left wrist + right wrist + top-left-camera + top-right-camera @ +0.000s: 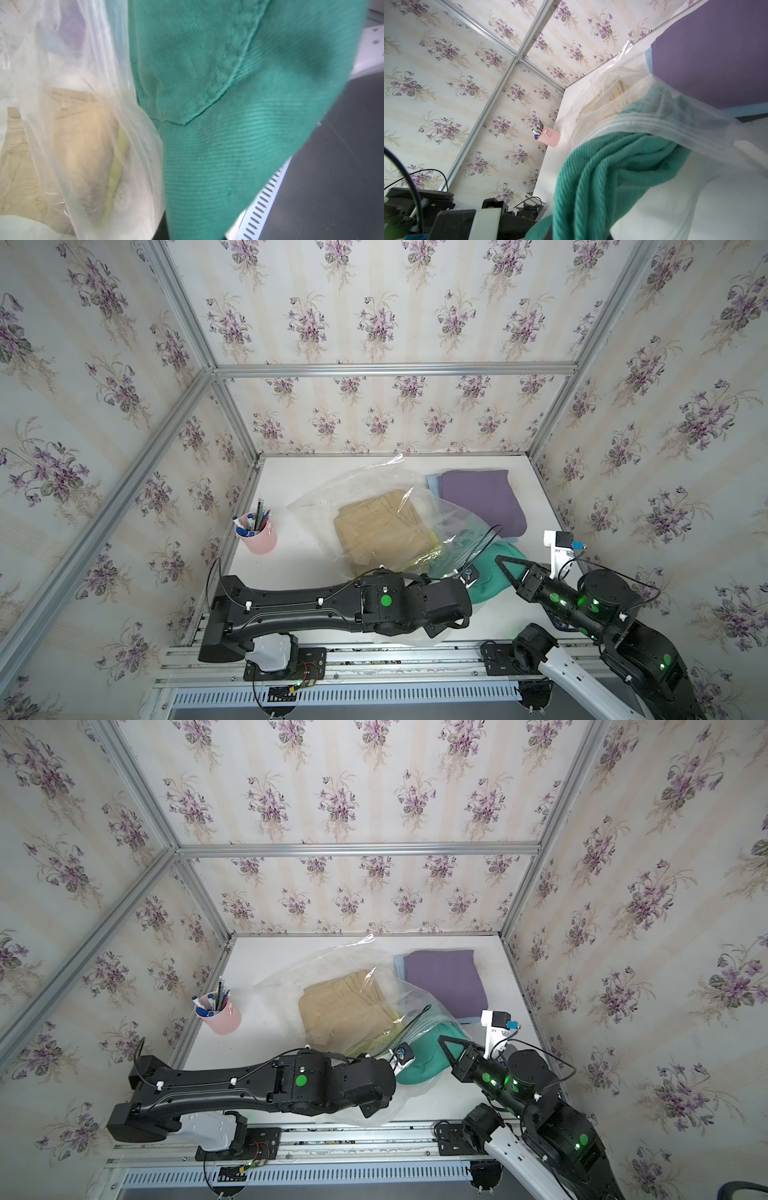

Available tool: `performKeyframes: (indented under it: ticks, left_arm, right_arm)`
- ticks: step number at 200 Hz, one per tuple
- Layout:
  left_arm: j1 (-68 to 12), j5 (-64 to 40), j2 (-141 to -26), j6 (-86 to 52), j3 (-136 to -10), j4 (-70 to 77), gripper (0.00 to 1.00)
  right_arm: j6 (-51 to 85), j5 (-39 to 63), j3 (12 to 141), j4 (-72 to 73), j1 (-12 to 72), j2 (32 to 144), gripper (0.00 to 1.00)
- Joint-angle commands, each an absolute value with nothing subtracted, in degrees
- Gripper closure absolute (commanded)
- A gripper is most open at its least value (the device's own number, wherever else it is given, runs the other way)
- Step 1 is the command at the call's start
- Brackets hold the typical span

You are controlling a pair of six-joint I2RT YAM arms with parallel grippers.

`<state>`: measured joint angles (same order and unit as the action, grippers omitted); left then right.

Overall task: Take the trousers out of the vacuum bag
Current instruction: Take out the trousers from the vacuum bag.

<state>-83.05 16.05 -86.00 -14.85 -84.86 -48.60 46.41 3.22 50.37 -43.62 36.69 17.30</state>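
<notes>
The clear crinkly vacuum bag (pixel 357 489) lies mid-table with khaki trousers (pixel 382 526) inside and yellow trousers (pixel 424 558) under them. Teal green trousers (pixel 494 576) hang halfway out of the bag's zip-seal mouth (pixel 664 122). My left gripper (pixel 468 593) is shut on the teal cloth (pixel 228 104), which hides its fingers. From the right, my right gripper (pixel 505 566) is also shut on a bunched fold of the teal trousers (pixel 602 176). Purple trousers (pixel 486 497) lie on light blue trousers (pixel 433 485) outside the bag at the back right.
A pink cup (pixel 259 537) full of pens stands at the table's left edge. Flowered walls with aluminium rails close off the left, back and right sides. The arm bases sit on a rail (pixel 374 655) along the front edge.
</notes>
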Motion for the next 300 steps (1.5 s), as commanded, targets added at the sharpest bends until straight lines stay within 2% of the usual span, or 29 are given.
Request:
performKeyframes:
  ticks: [1,32,86,127,163,220,271,300]
  left_arm:
    - [-82.97,16.06,-84.83,-13.8,-85.21,-48.22,0.95]
    - [-82.92,14.11,-82.83,-13.6,-86.36,-48.42,1.0]
    - [-82.96,7.96,-77.76,-10.75,-92.49,-50.21,1.0]
    - [-82.96,3.69,-76.11,-6.86,-100.09,-50.97,1.0]
    - [-82.91,4.05,-76.13,-3.07,-106.54,-52.11,1.0]
    - [-82.87,21.28,-77.52,3.53,-112.64,-52.93,0.99]
    - [-82.3,27.74,-77.05,13.22,-114.61,-42.64,0.99]
    - [-79.91,28.17,-77.52,16.9,-114.78,-38.34,0.98]
  right_arm:
    - [44.64,3.62,51.5,-39.53,36.66,17.99,1.0]
    - [44.35,6.25,52.82,-37.93,36.66,18.58,1.0]
    - [42.09,10.67,62.09,-36.98,36.68,21.82,1.0]
    - [40.03,17.96,68.0,-29.68,36.65,26.93,1.0]
    - [37.45,22.83,73.0,-21.58,36.66,32.72,1.0]
    - [30.61,14.0,75.77,-12.11,36.67,39.39,1.0]
    - [23.09,8.29,76.81,0.92,36.66,47.27,1.0]
    - [19.12,2.39,79.39,2.74,36.64,52.34,1.0]
